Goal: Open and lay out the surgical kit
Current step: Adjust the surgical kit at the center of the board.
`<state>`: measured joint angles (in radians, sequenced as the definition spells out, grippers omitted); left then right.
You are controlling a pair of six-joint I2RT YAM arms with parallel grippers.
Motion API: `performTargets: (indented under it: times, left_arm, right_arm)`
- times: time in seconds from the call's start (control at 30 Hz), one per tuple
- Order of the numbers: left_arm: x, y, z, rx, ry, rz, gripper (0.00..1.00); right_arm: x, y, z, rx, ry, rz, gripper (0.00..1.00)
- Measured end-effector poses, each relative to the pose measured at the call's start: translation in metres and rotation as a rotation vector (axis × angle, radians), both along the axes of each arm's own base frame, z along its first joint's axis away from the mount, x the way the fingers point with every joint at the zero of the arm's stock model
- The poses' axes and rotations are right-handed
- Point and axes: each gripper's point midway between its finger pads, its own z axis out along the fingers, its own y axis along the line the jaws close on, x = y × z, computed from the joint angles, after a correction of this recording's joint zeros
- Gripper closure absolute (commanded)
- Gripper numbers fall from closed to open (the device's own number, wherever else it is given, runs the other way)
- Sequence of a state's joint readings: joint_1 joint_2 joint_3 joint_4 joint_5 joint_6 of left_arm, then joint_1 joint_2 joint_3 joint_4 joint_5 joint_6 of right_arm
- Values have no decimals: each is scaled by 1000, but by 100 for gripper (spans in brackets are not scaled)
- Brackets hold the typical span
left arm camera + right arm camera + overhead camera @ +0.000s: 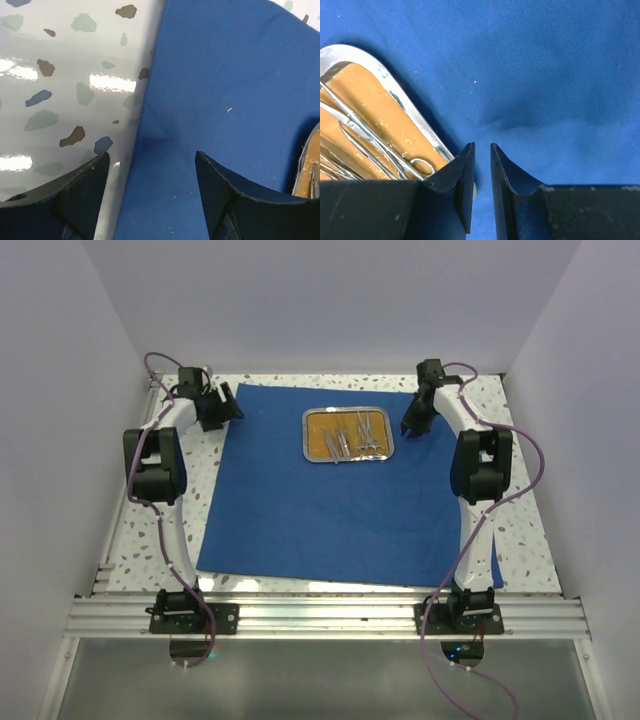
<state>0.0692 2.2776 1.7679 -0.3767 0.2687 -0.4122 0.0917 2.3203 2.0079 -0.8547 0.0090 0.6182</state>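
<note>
Progress looks to be about half: the royal-blue cloth wrap [330,500] already lies opened and spread nearly flat on the speckled table [135,535], so I judge the opening step done. The steel tray [306,436] sits on the far part of the wrap, just to the left of your right pincer [481,146]. The silver instruments [350,438], some ring-handled and some straight and thin, are bunched inside it on the orange-brown floor, with none set out on the wrap. Laying them out is what seems left to you. Your right pincer is narrowed to a slim slit with nothing between its fingers, poised over bare wrap beside the tray's rim, with a soft wrinkle just ahead of it. Your left pincer [150,156] is spread wide and holds nothing. It straddles the wrap's edge near the far-left corner, with table under its left finger, wrap under its right, and a small pucker just ahead. The tray lies well off to its right. You have no brand, label or writing to read on the wrap, tray or instruments.
</note>
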Motion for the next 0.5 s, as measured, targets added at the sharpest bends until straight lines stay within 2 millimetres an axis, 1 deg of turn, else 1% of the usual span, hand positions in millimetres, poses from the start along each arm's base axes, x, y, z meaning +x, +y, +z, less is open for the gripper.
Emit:
performTargets:
  times: [0.03,0.07,0.1,0.13,0.17,0.2,0.23,0.27,0.43,0.5]
  left_arm:
    - [1,-2,0,-13,-5,-8,33]
    - [2,-5,-2,-25,-6,-15,49]
    - [4,-8,-3,-42,-11,-21,58]
    - [3,-10,-7,-49,-5,-30,64]
    - [4,-14,-10,-69,-4,-44,76]
    - [5,-15,-11,-73,-4,-50,85]
    - [5,-17,-13,-81,-2,-55,89]
    - [6,-19,-15,-85,-1,-64,100]
    - [11,-30,-14,-82,-9,-94,100]
    - [12,-31,-14,-63,-7,-87,100]
  right_arm:
    - [0,0,1,-1,-2,1,77]
    - [0,0,2,-3,-3,3,78]
    - [0,-1,3,-5,-5,5,78]
    - [0,-1,4,-7,-8,6,78]
    - [0,-2,5,-9,-9,6,78]
    - [0,-2,6,-10,-10,6,78]
    - [0,-2,7,-10,-11,5,79]
    - [-1,-2,8,-10,-11,6,79]
    - [-2,-3,8,-14,-8,10,81]
    - [-3,-3,8,-14,-4,11,82]
